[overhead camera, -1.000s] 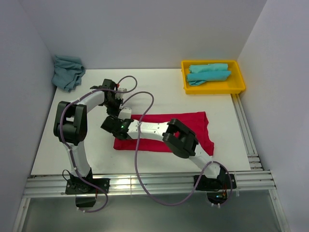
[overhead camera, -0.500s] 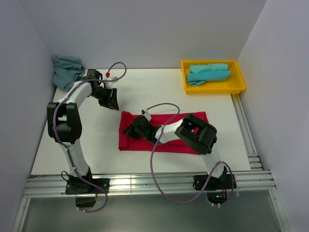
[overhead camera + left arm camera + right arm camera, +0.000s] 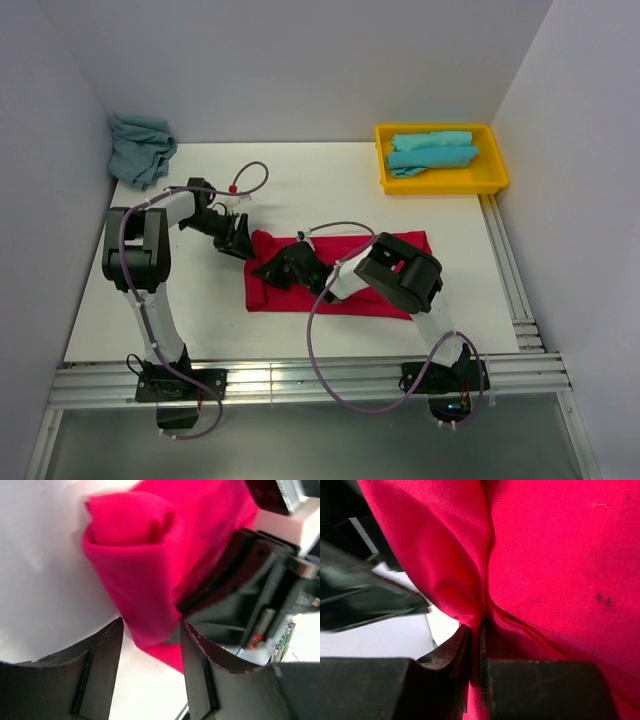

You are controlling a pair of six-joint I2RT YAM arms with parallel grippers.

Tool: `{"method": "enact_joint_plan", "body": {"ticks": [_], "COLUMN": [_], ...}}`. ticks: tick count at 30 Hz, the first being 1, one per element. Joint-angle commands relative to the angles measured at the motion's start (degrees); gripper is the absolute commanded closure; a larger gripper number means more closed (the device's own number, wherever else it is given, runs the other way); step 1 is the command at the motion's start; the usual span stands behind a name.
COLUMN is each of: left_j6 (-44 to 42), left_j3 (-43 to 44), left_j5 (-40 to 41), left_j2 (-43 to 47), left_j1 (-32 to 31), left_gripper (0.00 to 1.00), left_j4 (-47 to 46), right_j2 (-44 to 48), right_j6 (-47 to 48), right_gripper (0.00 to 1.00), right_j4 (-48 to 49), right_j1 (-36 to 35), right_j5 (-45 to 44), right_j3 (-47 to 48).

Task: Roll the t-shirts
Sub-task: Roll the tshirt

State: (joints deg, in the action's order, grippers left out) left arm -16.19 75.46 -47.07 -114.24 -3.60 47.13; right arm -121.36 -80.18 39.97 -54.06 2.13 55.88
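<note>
The right claw (image 3: pixel 476 630) is pressed together on a raised fold of the red t-shirt (image 3: pixel 268 296), near the shirt's left end. At that end's far corner the left claw (image 3: pixel 151 623) stands spread, the shirt's doubled-over edge just ahead of its fingers and not gripped.

The shirt lies as a long band on the white table (image 3: pixel 200 300), with bare surface to its left and on its near side, as far as the metal rail (image 3: pixel 300 385). To its far right, a yellow tray (image 3: pixel 440 186) holds rolled turquoise t-shirts (image 3: pixel 430 150). To its far left, a crumpled turquoise t-shirt (image 3: pixel 138 148) sits in the corner. White walls (image 3: pixel 300 60) close three sides.

The right arm (image 3: pixel 400 280) reaches low across the shirt. The left arm (image 3: pixel 135 250) stands bent to the shirt's left, forearm pointing toward it.
</note>
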Motion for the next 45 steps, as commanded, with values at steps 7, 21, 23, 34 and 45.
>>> {"method": "enact_joint_plan", "body": {"ticks": [7,21,23,34,45], "left_j6": [10.81,14.78,14.78,14.95,15.39], "left_j3": [-0.4,3.47,3.55,4.34,5.05], "left_j5": [0.13,27.19,28.69,32.74,33.97], "left_j2": [-2.04,-0.29,-0.03,0.59,0.42], "left_j1": [-0.89,-8.79,-9.15,-10.73,-11.52], "left_gripper": [0.49,1.0,1.0,1.0,1.0], "left_j4": [-13.64,-11.01,-10.84,-9.25,-8.46], "right_j2": [-0.72,7.71,8.42,7.03,-6.86], "right_j6": [-1.64,8.54,8.99,10.65,14.44], "right_gripper": [1.0,0.55,0.52,0.5,0.46], "right_j4": [2.75,-36.99,-43.97,-76.08,-84.42], "right_j1": [0.19,-3.23,-4.12,-11.24,-13.17], "right_j5": [1.56,-14.93,-18.2,-34.65,-32.63], "right_j3": [-3.23,8.35,11.43,33.85,50.99]}}
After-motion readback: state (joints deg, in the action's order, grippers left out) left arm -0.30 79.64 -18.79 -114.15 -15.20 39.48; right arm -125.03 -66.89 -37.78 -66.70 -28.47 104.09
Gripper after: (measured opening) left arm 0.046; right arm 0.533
